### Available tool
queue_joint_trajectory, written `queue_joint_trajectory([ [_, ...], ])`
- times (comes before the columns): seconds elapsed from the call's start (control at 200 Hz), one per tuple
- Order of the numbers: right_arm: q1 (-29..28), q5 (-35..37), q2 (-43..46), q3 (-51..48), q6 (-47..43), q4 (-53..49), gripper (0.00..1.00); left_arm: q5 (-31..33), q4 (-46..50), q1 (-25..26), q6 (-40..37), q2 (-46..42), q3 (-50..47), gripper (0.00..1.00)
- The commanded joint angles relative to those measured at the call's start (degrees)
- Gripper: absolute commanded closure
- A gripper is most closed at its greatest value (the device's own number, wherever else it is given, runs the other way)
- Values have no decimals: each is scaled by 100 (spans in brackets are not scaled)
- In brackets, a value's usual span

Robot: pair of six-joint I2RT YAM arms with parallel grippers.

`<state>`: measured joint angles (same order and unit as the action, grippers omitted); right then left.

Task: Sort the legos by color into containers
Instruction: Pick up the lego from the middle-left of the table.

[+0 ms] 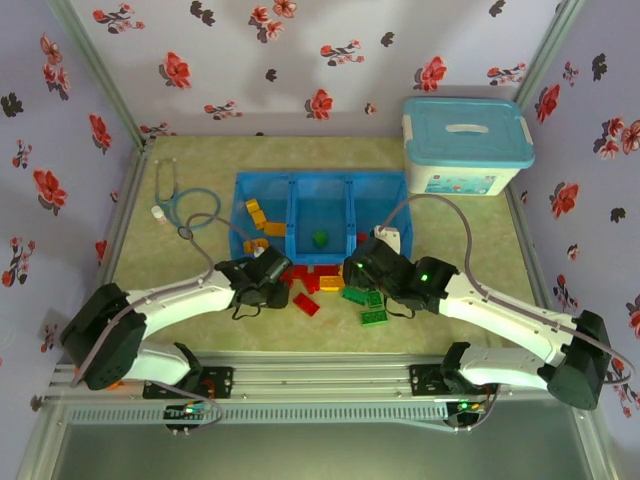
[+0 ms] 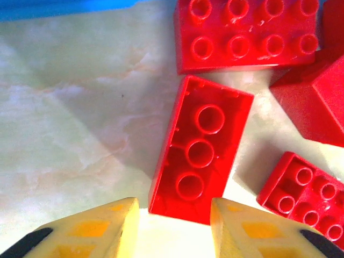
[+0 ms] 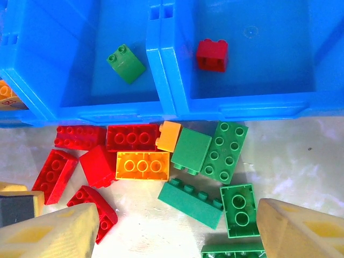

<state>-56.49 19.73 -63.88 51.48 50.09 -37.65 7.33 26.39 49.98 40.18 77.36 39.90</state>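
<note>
L end effector (image 2: 173, 208) astride red lego (image 2: 201, 150); contact unclear.

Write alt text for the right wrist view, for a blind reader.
Loose red, orange and green Lego bricks lie on the table before a blue tray; one green brick and one red brick sit in separate compartments. The open right tool hangs above.

I work in a staged lab booth: flowered wallpaper panels (image 1: 330, 50) stand between bare metal posts (image 1: 100, 75) around my marble-look table (image 1: 330, 335). My arms are bolted to an aluminium rail (image 1: 320, 378) at its edge. A stethoscope (image 1: 186, 231) and a plastic storage box (image 1: 465, 135) rest on it.
</note>
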Motion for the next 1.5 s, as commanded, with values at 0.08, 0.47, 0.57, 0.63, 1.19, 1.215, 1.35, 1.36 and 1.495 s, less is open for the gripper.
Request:
queue_joint_trajectory([
  [0.08, 46, 23, -22, -92, 124, 56, 23, 132, 187, 71, 119, -171, -36, 52],
  [0.47, 47, 58, 128, -191, 159, -11, 23, 40, -7, 102, -245, 561, 553, 44],
  [0.57, 44, 109, 178, -200, 155, -73, 23, 41, -28, 100, -289, 796, 656, 45],
  [0.63, 49, 128, 203, -217, 151, -89, 23, 42, -20, 98, -306, 907, 694, 46],
  [1.19, 47, 169, 403, -405, 221, -40, 23, 387, 728, 118, -254, 12, 764, 65],
  [1.215, 48, 180, 417, -419, 229, -41, 23, 413, 793, 118, -265, -97, 801, 65],
  [1.35, 45, 382, 535, -456, 357, -182, 23, 412, 1041, 118, -366, -459, 1206, 66],
  [1.36, 47, 424, 554, -455, 385, -228, 24, 412, 1060, 118, -381, -461, 1255, 66],
  [1.495, 109, 1353, 984, -437, 986, -1100, 24, 232, 973, 135, -599, -379, 1899, 67],
])
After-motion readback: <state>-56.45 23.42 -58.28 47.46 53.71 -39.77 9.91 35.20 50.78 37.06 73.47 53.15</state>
